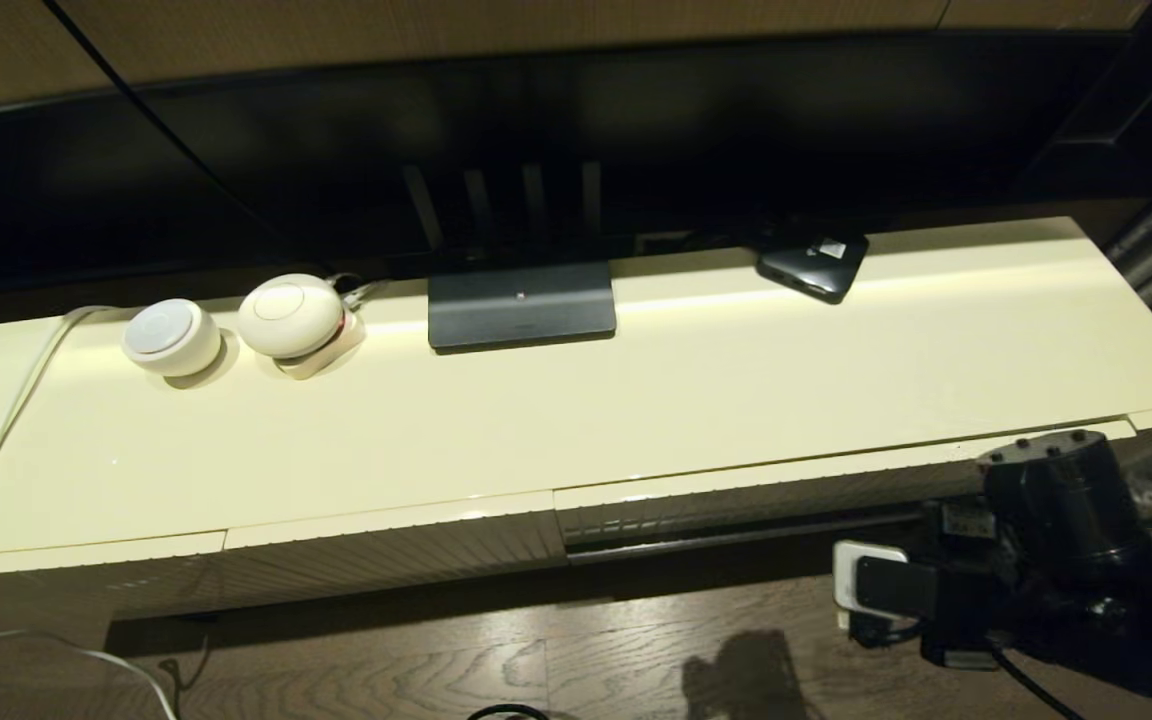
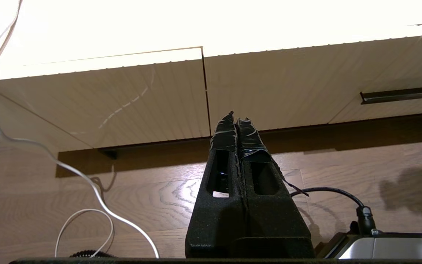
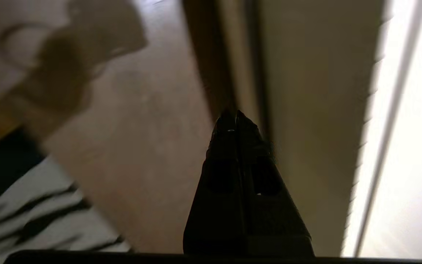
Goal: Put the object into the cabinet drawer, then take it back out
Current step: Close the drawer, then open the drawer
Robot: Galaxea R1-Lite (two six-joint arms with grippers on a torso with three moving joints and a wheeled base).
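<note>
Cream gloss covers the long cabinet top [image 1: 636,400] that runs across the middle of your head view, and under its front edge at lower centre-right sits the cabinet drawer [image 1: 736,498], its ribbed front closed and its long dark bar handle [image 1: 736,532] running just below. You cannot see the umbrella anywhere in these views, so you cannot tell where it is. Your right arm [image 1: 1056,540] sits at the lower right of the head view, low beside the drawer's right end; in its wrist view the right gripper [image 3: 233,117] has both fingers pressed together with nothing between them, pointing along the drawer front. Your left gripper [image 2: 236,116] shows only in its own wrist view, jaws closed and empty, aimed at the ribbed cream panels above the wood floor [image 2: 159,190]. On the cabinet top you have two white round devices [image 1: 236,325] at upper left, a dark Wi-Fi router [image 1: 521,305] at centre, and a small flat black box [image 1: 813,262] at upper right.
</note>
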